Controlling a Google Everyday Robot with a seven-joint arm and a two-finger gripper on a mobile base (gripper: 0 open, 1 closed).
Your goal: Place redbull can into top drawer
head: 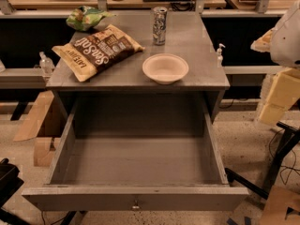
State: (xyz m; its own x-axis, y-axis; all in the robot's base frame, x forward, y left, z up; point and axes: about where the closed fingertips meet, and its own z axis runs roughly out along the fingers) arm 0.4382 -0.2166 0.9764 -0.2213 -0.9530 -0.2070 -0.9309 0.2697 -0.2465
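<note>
The redbull can [159, 26] stands upright at the back middle of the grey table top [197, 46]. It is slim, silver and blue. The top drawer [136, 163] is pulled fully out below the table's front edge, and its box is empty. A small metal knob [136, 205] sits on its front panel. My gripper [281, 95] hangs at the far right edge of the view, partly cut off, below the white arm housing [288, 36]. It is beside the table, well to the right of the can, and holds nothing I can see.
A white paper bowl [165, 68] sits near the table's front edge, just in front of the can. A brown chip bag [96, 50] lies at the left, with a green bag [84, 17] behind it. A sanitizer bottle [219, 54] stands off the right side. Cardboard boxes [40, 125] sit on the floor at the left.
</note>
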